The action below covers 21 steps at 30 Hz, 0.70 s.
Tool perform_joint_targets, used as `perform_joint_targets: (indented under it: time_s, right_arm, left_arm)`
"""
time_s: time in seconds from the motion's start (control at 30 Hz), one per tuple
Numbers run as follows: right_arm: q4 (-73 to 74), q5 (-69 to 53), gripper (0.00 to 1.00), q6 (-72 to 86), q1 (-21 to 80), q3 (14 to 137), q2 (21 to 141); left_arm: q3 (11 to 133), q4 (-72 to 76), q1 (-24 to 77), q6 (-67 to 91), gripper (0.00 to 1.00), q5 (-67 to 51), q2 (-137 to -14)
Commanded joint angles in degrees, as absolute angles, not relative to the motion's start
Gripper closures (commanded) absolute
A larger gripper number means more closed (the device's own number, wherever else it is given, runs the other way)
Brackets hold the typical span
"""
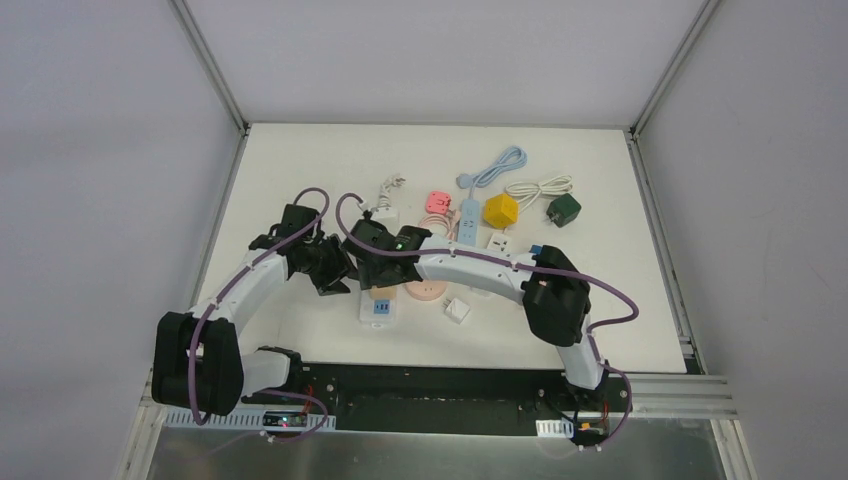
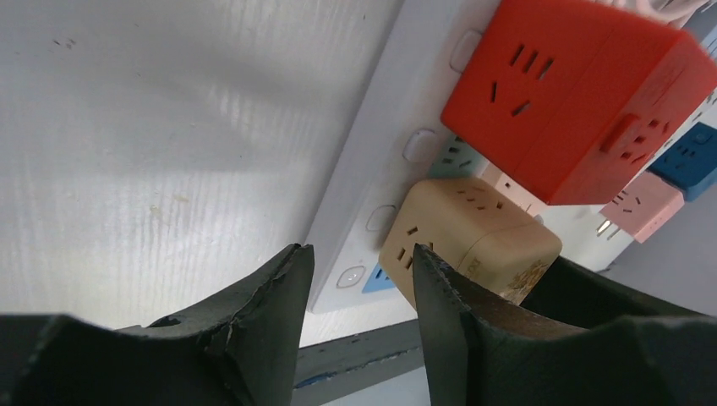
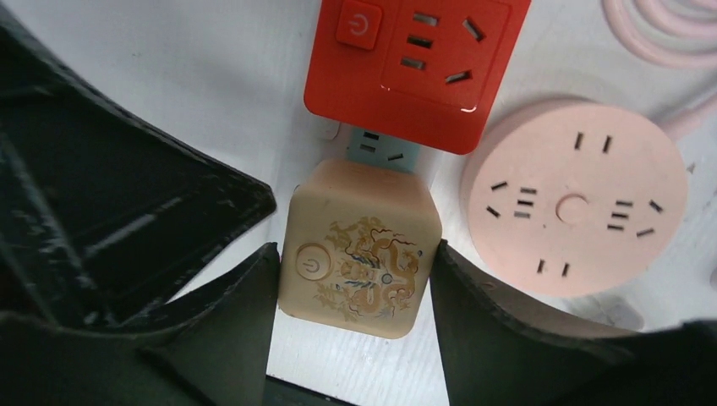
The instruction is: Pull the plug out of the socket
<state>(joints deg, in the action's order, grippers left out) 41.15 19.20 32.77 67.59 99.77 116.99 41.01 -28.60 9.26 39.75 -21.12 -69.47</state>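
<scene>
The plug is a tan cube (image 3: 363,211) with a dragon print and a power button. It sits in the white power strip (image 2: 380,169), the socket, just below a red cube (image 3: 414,68). My right gripper (image 3: 353,248) comes down over the tan cube (image 1: 383,293), and its two fingers press against the cube's opposite sides. My left gripper (image 2: 359,262) is open just left of the strip, with the tan cube (image 2: 473,237) just beyond its right finger. From the top, the left gripper (image 1: 335,275) sits to the left of the strip (image 1: 380,312).
A round pink socket (image 3: 575,194) lies right beside the tan cube. Behind are a blue strip (image 1: 468,215), a yellow cube (image 1: 500,210), a green cube (image 1: 563,210) and a white cable (image 1: 540,187). A small white adapter (image 1: 457,309) is near the table's front edge.
</scene>
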Motion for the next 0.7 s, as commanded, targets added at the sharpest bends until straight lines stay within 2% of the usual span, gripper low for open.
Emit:
perform_joint_targets:
  time_s: [0.0, 0.13, 0.27, 0.37, 0.53, 0.67]
  right_arm:
    - [28.5, 15.4, 0.53, 24.5, 67.1, 96.6, 115.7]
    - [29.0, 17.4, 0.51, 23.2, 66.7, 97.9, 116.6]
    - [32.0, 20.5, 0.25, 26.8, 66.6, 98.7, 116.4]
    - [32.2, 21.7, 0.16, 28.3, 66.6, 96.8, 115.6]
    - [31.6, 20.3, 0.16, 29.7, 66.2, 94.4, 115.4]
    - [30.8, 18.4, 0.27, 29.7, 66.2, 94.5, 116.0]
  left_arm:
    - [39.0, -25.2, 8.7, 42.4, 0.53, -27.1, -71.3]
    - [38.5, -24.7, 8.7, 42.8, 0.58, -27.6, -72.8]
    - [38.5, -24.7, 8.7, 42.6, 0.61, -27.6, -74.5]
    - [38.2, -24.7, 8.7, 42.3, 0.66, -26.4, -75.7]
    - [38.2, -24.3, 8.7, 43.1, 0.70, -25.0, -77.3]
    - [39.0, -25.2, 8.7, 42.9, 0.72, -24.2, -78.7]
